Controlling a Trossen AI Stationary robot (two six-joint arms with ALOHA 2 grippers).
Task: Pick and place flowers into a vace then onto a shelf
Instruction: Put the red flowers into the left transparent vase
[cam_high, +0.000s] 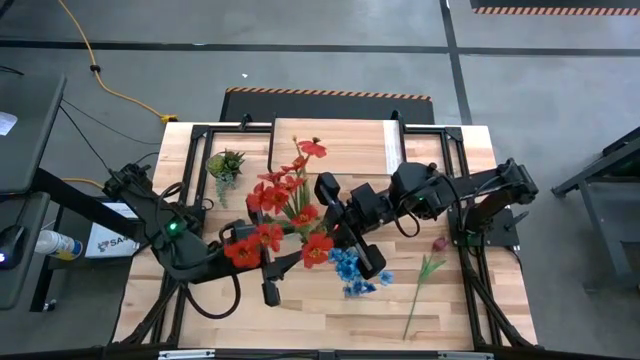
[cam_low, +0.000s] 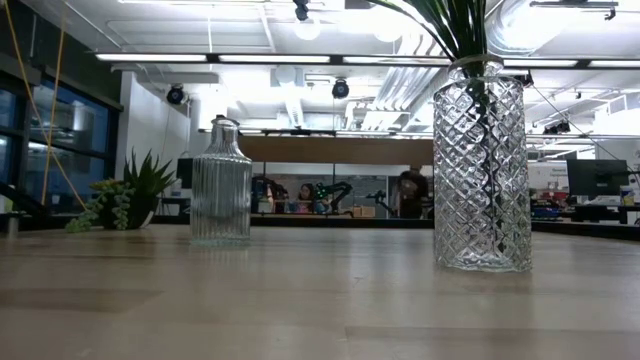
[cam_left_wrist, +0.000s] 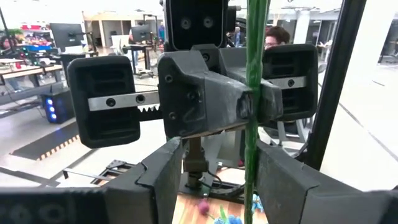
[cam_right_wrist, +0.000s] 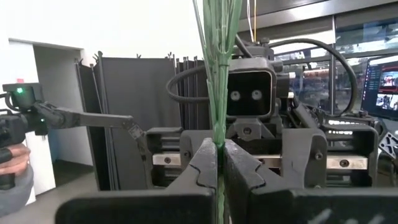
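Note:
Red flowers (cam_high: 285, 205) spread over the table's middle, where my two grippers meet high up. My right gripper (cam_right_wrist: 219, 162) is shut on a bunch of thin green stems (cam_right_wrist: 217, 74). My left gripper (cam_left_wrist: 214, 168) faces it, open, with one finger on either side of a green stem (cam_left_wrist: 252, 149). Green stems stand in a diamond-cut glass vase (cam_low: 481, 170) and run up out of the low view. A blue cluster (cam_high: 355, 272) shows beside the right gripper. A dark pink bud flower (cam_high: 425, 280) lies on the table. The shelf (cam_high: 330, 140) stands at the far edge. My right gripper pinches the bunch of stems (cam_right_wrist: 217, 146) between its two fingers, which come in level and lie across the stems. The stems run upright through the hold, above and below it. My left gripper: the stem passes close by one finger (cam_left_wrist: 280, 180); whether they touch, I cannot tell.
A ribbed glass bottle (cam_low: 221, 185) stands on the table apart from the vase. A small green potted plant (cam_high: 225, 165) sits at the far left, beside the shelf. Bare tabletop lies along the near edge and around the pink bud.

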